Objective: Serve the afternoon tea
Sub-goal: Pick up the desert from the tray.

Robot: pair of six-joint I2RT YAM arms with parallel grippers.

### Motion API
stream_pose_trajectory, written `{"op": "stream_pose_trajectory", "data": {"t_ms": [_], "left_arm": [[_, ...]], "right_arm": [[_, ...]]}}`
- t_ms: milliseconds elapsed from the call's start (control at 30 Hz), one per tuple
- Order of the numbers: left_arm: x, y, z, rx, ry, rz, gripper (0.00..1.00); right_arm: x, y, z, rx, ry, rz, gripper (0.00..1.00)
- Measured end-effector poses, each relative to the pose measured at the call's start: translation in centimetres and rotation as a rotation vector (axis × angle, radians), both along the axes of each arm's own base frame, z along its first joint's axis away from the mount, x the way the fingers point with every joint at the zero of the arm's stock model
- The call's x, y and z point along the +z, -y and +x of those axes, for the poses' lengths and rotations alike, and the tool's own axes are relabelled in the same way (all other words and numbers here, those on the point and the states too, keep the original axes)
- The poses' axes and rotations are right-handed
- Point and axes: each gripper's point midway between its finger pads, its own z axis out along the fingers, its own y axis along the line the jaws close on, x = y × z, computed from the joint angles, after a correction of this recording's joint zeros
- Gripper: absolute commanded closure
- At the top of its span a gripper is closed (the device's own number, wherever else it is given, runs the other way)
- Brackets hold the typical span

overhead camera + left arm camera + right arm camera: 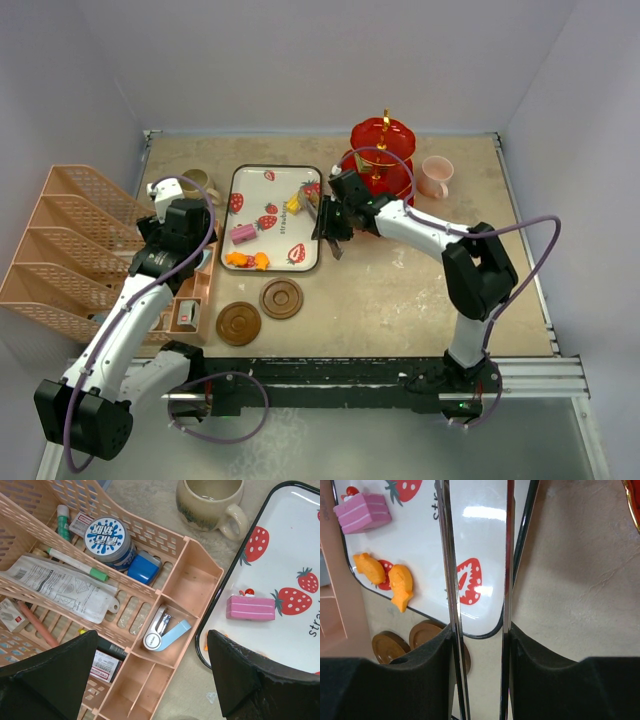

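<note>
My right gripper (pixel 330 226) (pixel 480 647) is shut on long metal tweezers (pixel 451 555), whose tips reach over the strawberry tray (pixel 256 192) near a yellow sweet (pixel 294 204). On the tray also lie a pink cake sweet (pixel 243 234) (pixel 362 511) and two orange fish sweets (pixel 401 586). The red three-tier stand (pixel 380 150) rises just behind this gripper, and the pink mug (pixel 436 176) is to its right. My left gripper (pixel 190 250) (pixel 152 637) hangs open over the desk organizer, holding nothing. The olive-brown mug (pixel 196 184) (pixel 210 502) stands left of the tray. Two brown coasters (pixel 239 323) (pixel 281 298) lie in front of the tray.
A peach desk organizer (pixel 200 580) holds a blue-white stapler (pixel 165 630), pens, a round tin and packets. A slanted peach file rack (pixel 70 240) fills the table's left side. Walls close in the back and both sides.
</note>
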Motion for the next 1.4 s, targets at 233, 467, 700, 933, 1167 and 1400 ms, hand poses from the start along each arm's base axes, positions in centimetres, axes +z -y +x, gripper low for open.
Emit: {"op": "stream_pose_trajectory", "data": {"t_ms": [233, 467, 700, 933, 1167, 1400], "left_arm": [[0.0, 0.0, 0.0, 0.0, 0.0, 0.0, 0.13], [0.0, 0.0, 0.0, 0.0, 0.0, 0.0, 0.13], [-0.1, 0.0, 0.0, 0.0, -0.003, 0.001, 0.13], [-0.1, 0.0, 0.0, 0.0, -0.004, 0.001, 0.13], [-0.1, 0.0, 0.0, 0.0, -0.005, 0.002, 0.13], [-0.1, 0.0, 0.0, 0.0, -0.006, 0.002, 0.13]], "right_arm": [[-1.4, -0.1, 0.3, -0.024, -0.031, 0.003, 0.58], [-0.9, -1.0, 0.4, -0.011, -0.028, 0.047, 0.57], [-1.8, -1.2, 0.5, -0.001, -0.039, 0.043, 0.57], [-1.8, -0.9, 0.8, -0.01, -0.028, 0.027, 0.57], [-1.8, -0.9, 0.9, -0.015, -0.022, 0.027, 0.56], [-1.6, -1.2, 0.9, -0.011, -0.025, 0.043, 0.56]]}}
